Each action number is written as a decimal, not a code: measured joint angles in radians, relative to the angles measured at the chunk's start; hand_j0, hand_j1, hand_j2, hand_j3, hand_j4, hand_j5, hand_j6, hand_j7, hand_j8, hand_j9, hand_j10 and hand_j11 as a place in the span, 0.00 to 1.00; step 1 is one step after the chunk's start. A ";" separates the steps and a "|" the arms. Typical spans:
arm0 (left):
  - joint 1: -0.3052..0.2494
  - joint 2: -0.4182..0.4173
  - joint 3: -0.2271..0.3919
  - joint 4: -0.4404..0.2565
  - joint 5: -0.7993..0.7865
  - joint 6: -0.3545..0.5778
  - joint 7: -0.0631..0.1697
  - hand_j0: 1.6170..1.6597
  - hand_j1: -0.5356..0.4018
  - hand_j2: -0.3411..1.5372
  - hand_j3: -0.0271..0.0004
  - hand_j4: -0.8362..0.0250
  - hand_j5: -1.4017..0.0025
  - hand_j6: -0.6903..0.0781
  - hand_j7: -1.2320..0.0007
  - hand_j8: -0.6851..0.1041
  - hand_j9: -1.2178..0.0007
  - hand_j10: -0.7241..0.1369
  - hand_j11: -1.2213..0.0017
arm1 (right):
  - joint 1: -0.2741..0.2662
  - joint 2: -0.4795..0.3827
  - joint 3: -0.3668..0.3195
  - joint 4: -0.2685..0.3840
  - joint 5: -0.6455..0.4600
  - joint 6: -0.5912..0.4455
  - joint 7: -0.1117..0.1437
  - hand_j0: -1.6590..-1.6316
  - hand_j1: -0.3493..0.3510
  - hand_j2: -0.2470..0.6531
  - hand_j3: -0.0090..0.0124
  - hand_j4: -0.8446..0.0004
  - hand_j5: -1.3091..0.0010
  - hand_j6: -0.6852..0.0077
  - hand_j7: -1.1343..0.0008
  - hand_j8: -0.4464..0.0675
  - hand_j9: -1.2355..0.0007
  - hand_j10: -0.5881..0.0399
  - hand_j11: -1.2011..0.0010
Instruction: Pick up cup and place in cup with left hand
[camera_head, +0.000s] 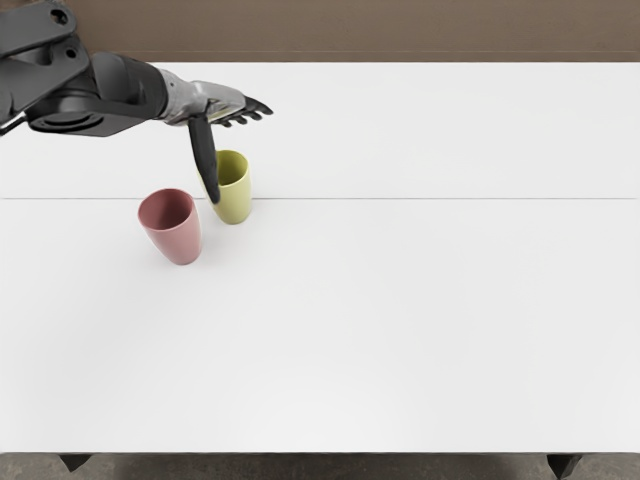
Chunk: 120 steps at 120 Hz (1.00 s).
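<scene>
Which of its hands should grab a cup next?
Probably the left hand: it already hovers beside the green cup, fingers open, and the pink cup is close by. The right hand is out of view.

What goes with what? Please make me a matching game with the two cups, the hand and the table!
Things:
1. pink cup
2. yellow-green cup
3. left hand
4. table

Clues:
A. open and holding nothing
B. partly hidden behind one of the dark fingers
C. white, with both cups standing on it
D. the cup nearer the picture's bottom edge

Right pairs: 1-D, 2-B, 3-A, 4-C
</scene>
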<state>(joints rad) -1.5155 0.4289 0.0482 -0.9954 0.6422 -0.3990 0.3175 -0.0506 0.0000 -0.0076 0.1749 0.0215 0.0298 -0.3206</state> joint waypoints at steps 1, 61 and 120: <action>0.000 -0.004 0.002 0.000 0.001 0.003 0.000 0.96 0.92 0.18 0.99 0.95 0.98 0.87 0.98 0.84 0.98 0.82 0.98 | 0.000 0.000 0.000 0.000 0.000 0.000 0.000 0.04 0.00 0.27 0.42 1.00 1.00 0.99 1.00 0.87 1.00 0.94 1.00; 0.012 -0.059 0.099 0.004 0.040 0.134 0.012 0.96 0.92 0.18 0.99 0.94 0.98 0.87 0.98 0.84 0.98 0.82 0.98 | 0.000 0.000 0.000 0.000 0.000 0.000 0.000 0.04 0.00 0.27 0.42 1.00 1.00 0.99 1.00 0.87 1.00 0.94 1.00; 0.042 -0.068 0.130 0.010 0.033 0.205 0.017 0.96 0.90 0.19 0.99 0.93 0.97 0.85 0.97 0.82 0.96 0.80 0.96 | 0.000 0.000 0.000 0.000 0.001 0.000 0.000 0.04 0.00 0.27 0.42 1.00 1.00 0.99 1.00 0.87 1.00 0.94 1.00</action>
<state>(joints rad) -1.4731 0.3605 0.1787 -0.9855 0.6751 -0.1940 0.3343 -0.0506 0.0000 -0.0076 0.1749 0.0222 0.0297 -0.3206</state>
